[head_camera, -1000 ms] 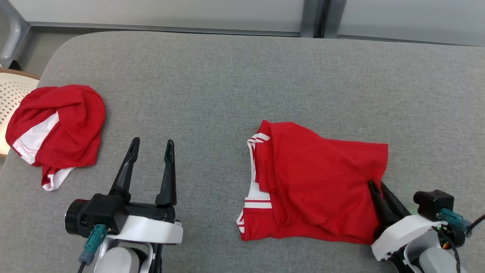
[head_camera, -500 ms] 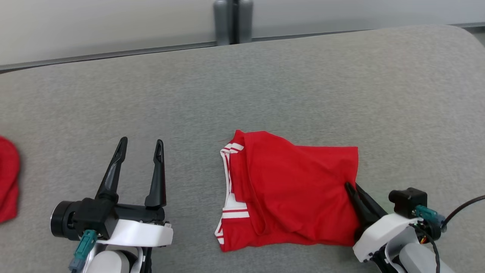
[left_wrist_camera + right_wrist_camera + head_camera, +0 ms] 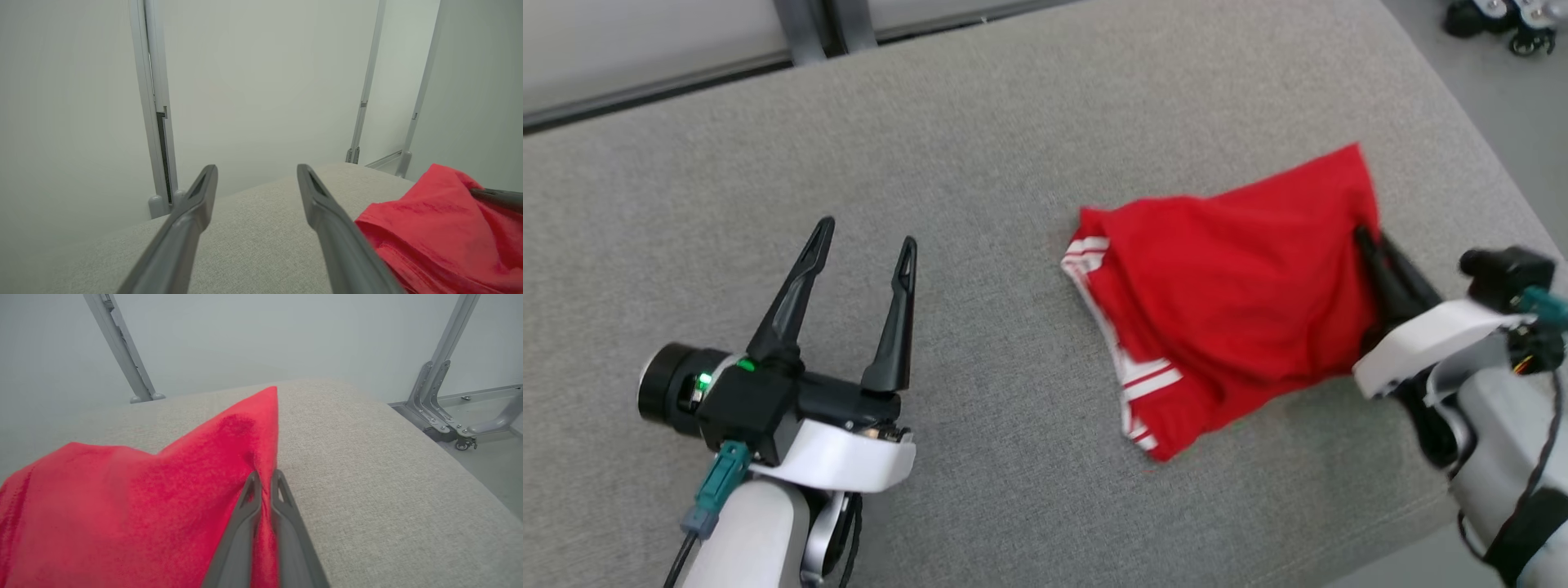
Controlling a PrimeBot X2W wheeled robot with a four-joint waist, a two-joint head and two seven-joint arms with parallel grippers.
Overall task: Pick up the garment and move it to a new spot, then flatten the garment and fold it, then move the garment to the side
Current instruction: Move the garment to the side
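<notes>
The red garment (image 3: 1233,286) with white trim lies folded on the grey table (image 3: 980,147), right of centre in the head view. My right gripper (image 3: 1368,241) is shut on its right edge, the cloth pinched between the two fingers (image 3: 265,479). The red garment (image 3: 135,506) bunches to the left of those fingers in the right wrist view. My left gripper (image 3: 866,237) hovers open over bare table at the left, nothing between its fingers. It also sees the garment (image 3: 441,228) at its lower right.
The table's right edge (image 3: 1494,163) runs close beside the garment, with floor and a wheeled base (image 3: 1503,24) beyond. Grey wall panels and metal posts (image 3: 157,110) stand behind the table. Bare cloth surface spreads between the left gripper and the garment.
The head camera has swung right, so the second red garment at the far left has left the picture. My right gripper has closed on the garment's edge and dragged it rightward, skewing it.
</notes>
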